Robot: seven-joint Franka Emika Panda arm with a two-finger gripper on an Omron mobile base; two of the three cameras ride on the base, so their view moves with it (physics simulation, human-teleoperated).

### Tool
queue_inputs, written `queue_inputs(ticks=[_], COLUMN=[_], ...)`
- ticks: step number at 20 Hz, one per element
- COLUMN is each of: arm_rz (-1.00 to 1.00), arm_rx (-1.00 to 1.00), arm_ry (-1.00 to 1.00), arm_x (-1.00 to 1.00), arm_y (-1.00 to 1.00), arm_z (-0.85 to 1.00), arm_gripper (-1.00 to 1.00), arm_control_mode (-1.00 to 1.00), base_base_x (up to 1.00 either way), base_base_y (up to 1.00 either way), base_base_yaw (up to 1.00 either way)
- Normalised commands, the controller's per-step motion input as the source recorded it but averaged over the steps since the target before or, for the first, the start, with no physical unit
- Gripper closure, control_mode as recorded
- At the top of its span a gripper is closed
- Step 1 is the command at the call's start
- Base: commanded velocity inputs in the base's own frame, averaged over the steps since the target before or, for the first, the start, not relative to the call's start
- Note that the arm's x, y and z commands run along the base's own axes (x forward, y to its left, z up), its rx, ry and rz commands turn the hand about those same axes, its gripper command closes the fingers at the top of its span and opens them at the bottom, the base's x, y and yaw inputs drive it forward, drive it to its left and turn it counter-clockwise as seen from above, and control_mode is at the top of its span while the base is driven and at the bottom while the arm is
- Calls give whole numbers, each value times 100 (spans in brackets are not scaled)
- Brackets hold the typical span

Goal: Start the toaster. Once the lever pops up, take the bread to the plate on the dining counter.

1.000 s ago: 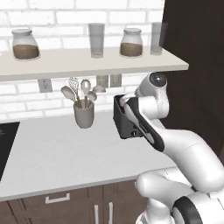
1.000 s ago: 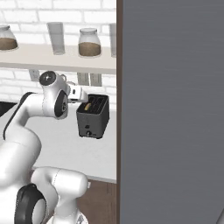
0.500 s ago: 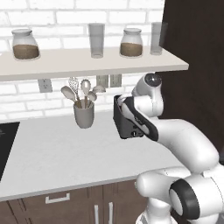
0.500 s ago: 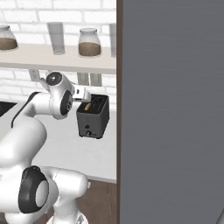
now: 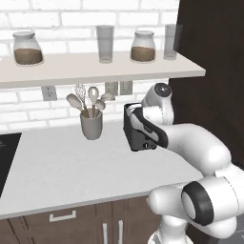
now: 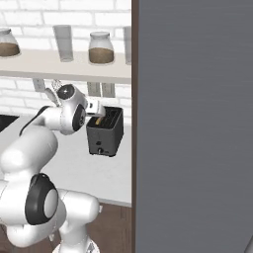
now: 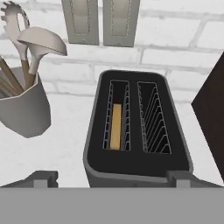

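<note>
While the bread point(image 7: 115, 126) sits low in the toaster point(image 7: 135, 131) slot at 9 o'clock, gripper point(image 7: 111, 177) hangs above — jaws apart, empty — presumably awaiting the lever.

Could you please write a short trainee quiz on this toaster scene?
1. True or false: the bread sits in the toaster's right slot, as the hand view shows it.
2. What stands left of the toaster in the hand view? A) a kettle B) a utensil cup C) a plate
3. Fill in: the end effector is ____ above the toaster, holding nothing.

Key: 1 false, it is in the left slot; 2 B; 3 open.
</note>
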Motion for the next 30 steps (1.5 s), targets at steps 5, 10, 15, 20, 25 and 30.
queue_inputs(ticks=[5,10,15,20,25,30], arm_rz=[0,0,0,0,0,0], arm_rx=[0,0,0,0,0,1], arm_ry=[0,-1,-3,-4,-4,-4], arm_x=[26,21,10,5,3,0], arm_y=[0,0,0,-1,-5,-13], arm_z=[-3,-6,-12,-10,-8,-2], arm_gripper=[-100,-100,-100,-100,-100,-100], arm_control_mode=[-100,-100,-100,-100,-100,-100], base_base_x=[0,0,0,0,0,0], base_base_y=[0,0,0,0,0,0], base_base_yaw=[0,0,0,0,0,0])
